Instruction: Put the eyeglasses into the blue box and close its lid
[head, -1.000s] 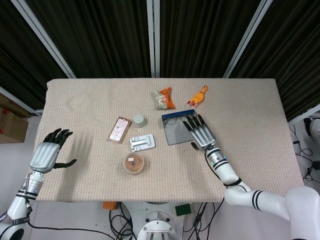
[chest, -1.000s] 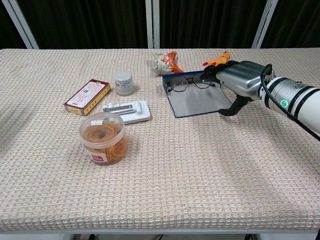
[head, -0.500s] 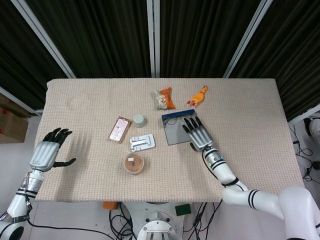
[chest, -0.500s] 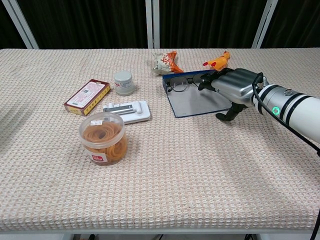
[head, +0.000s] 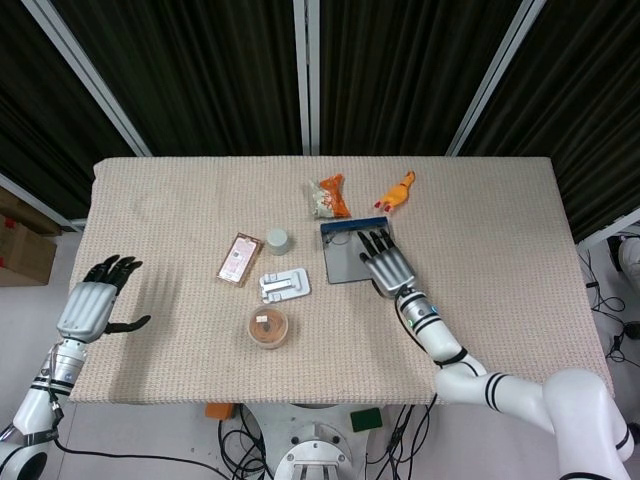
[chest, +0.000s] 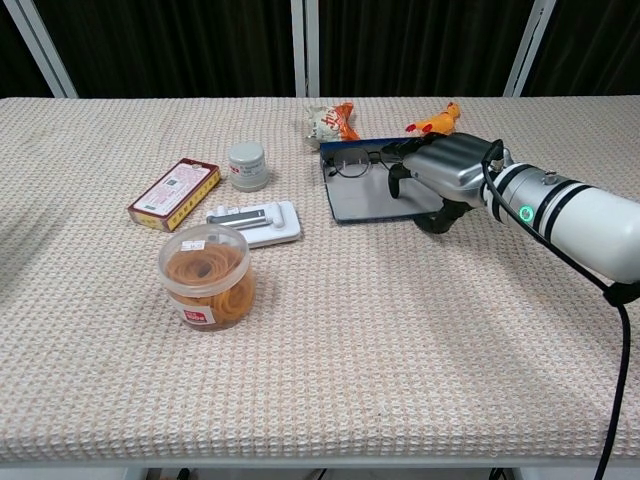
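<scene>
Under right hand (chest: 440, 175): eyeglasses (chest: 352, 163), blue box (chest: 368, 198).

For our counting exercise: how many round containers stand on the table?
2. A clear jar of rubber bands stands near the front left, and a small white jar stands further back beside the red box. None appears hidden.

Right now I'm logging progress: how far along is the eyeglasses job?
Done: the eyeglasses already lie in the blue box at its far edge. In hand: the right hand lies flat over the box's open lid, apparently starting to fold it; whether it grips the lid is unclear. Left: the lid is not closed yet. The left hand hovers open off the table's left edge.
</scene>
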